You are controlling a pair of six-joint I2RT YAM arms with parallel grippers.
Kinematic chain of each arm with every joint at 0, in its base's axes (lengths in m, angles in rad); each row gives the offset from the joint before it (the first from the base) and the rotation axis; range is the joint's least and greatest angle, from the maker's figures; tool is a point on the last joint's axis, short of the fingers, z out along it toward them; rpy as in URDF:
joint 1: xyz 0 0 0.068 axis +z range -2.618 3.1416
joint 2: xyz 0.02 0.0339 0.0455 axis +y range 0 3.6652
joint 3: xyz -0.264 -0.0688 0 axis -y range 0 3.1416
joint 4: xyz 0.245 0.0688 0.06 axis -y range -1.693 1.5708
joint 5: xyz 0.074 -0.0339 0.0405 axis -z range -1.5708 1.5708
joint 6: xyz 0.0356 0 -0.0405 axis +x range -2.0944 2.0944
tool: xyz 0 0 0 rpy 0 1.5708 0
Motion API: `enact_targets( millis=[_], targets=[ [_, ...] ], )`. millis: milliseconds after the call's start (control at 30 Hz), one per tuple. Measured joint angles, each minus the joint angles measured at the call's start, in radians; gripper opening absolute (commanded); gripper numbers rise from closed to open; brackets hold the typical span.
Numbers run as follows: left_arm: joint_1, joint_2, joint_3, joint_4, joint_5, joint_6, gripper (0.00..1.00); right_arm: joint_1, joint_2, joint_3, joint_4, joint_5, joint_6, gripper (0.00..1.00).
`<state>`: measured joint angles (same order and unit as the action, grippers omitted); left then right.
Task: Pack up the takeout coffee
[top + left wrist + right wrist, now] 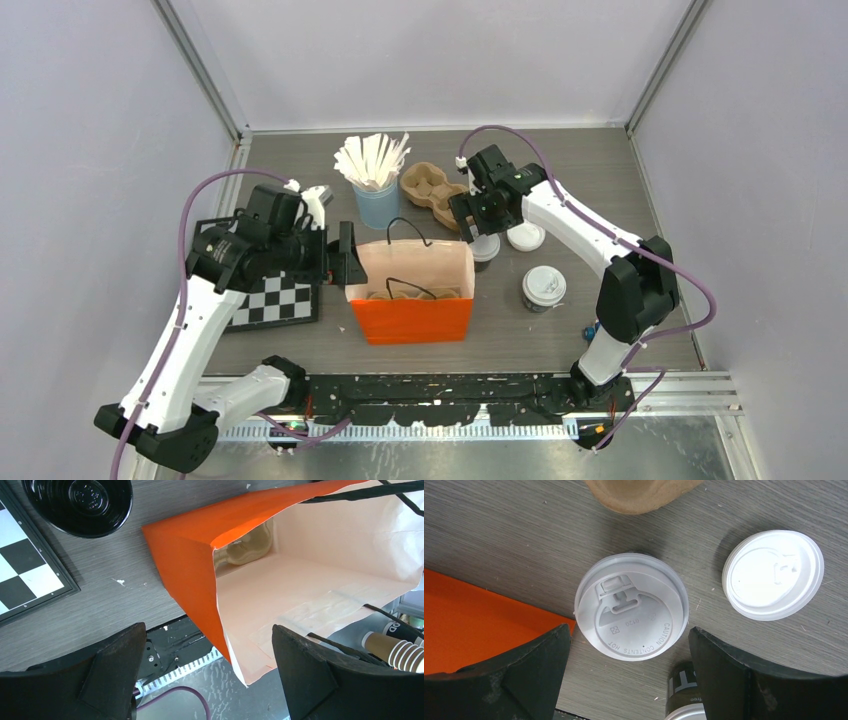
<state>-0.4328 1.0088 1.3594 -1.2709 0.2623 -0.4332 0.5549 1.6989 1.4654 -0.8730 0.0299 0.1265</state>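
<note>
One takeout coffee (486, 249) with a white lid (631, 607) stands just right of the orange bag (410, 312). My right gripper (470, 222) hovers above it, open (629, 631), with the lid between and beyond its fingertips and not touching them. The second takeout coffee (543, 287) stands further right and shows low in the right wrist view (685, 692). My left gripper (345, 256) is open (207, 632) at the bag's left rim (190, 575), with the bag's wall between its fingers. A brown cup carrier (247, 545) lies inside the bag.
A loose white lid (526, 237) lies behind the cups. Another brown carrier (432, 190) and a light-blue cup of white sticks (375, 195) stand at the back. A checkerboard (275, 300) and a black bowl (80, 502) lie left of the bag. Stacked brown cups (397, 652) show beyond it.
</note>
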Motion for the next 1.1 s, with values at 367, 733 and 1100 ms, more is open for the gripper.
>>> enact_targets(
  millis=[367,733,1100],
  targets=[
    [0.0,0.0,-0.01,0.018,0.003,0.003,0.98,0.003,0.023,0.0,-0.002,-0.002,-0.016,0.92],
    [0.0,0.006,-0.01,0.02,0.003,0.022,0.98,0.005,0.025,-0.002,-0.001,-0.002,-0.019,0.91],
    [0.0,0.006,-0.01,0.021,0.003,0.024,0.98,0.013,0.036,-0.006,0.001,0.0,-0.019,0.91]
  ],
)
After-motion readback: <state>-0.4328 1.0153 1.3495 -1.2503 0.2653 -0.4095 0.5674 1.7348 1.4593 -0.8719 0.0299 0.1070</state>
